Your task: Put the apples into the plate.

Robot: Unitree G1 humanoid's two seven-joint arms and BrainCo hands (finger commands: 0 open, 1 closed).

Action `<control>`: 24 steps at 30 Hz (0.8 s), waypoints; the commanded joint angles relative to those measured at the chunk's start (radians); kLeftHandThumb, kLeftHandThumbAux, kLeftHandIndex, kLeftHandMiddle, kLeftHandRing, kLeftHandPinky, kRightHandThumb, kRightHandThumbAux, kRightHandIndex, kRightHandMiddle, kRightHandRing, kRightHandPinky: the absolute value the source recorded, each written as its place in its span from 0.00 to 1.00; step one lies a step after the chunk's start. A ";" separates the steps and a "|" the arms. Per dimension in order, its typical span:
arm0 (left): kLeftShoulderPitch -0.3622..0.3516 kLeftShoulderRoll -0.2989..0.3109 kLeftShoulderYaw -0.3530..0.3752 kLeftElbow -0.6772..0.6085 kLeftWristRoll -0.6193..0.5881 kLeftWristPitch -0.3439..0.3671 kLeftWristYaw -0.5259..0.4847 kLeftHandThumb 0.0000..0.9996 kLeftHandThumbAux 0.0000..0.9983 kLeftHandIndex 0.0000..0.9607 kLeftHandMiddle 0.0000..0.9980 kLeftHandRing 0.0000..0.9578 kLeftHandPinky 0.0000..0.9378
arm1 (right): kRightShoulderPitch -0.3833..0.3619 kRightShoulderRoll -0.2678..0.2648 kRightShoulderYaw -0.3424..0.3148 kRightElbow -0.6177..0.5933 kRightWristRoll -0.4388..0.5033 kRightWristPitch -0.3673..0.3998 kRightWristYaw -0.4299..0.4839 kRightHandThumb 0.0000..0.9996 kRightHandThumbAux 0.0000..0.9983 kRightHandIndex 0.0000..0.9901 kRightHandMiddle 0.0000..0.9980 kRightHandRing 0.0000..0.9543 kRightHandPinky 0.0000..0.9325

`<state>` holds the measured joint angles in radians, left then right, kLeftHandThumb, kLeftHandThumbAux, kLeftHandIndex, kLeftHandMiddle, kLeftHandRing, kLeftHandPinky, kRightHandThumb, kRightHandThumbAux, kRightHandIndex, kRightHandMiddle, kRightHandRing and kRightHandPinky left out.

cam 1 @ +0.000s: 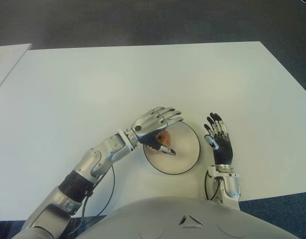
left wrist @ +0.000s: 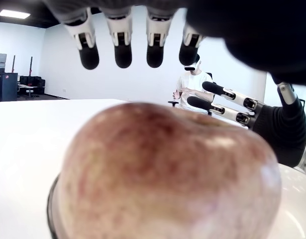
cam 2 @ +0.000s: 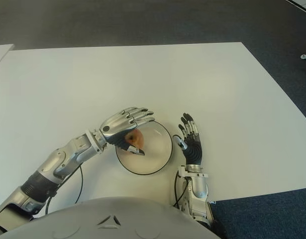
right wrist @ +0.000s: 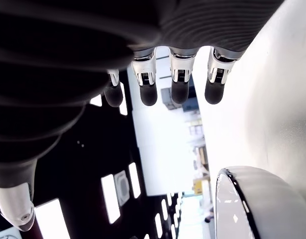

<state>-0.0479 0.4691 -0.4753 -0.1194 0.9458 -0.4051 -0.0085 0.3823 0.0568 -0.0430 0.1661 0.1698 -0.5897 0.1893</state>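
Left eye view: left robot hand (cam 1: 160,130), fingers spread, over apple (cam 1: 162,138) lying in plate (cam 1: 188,154); right robot hand (cam 1: 220,139) open beside plate. No other apples visible.

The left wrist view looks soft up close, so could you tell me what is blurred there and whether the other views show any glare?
Left wrist view: the apple fills the foreground out of focus, the left hand's fingers dark against the bright wall. Right wrist view: the plate rim catches bright reflections. Eye views: even light, a soft shadow under the left hand on the plate.
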 commanded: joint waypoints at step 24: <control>0.393 -0.350 0.398 0.027 -1.031 0.208 0.014 0.01 0.33 0.02 0.01 0.01 0.08 | 0.018 -0.006 -0.006 0.121 0.019 0.069 0.013 0.21 0.58 0.10 0.13 0.09 0.09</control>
<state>0.2412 0.1831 -0.1356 -0.0790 0.0854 -0.2947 0.0332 0.3669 0.0544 -0.0451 0.1767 0.1850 -0.5975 0.1997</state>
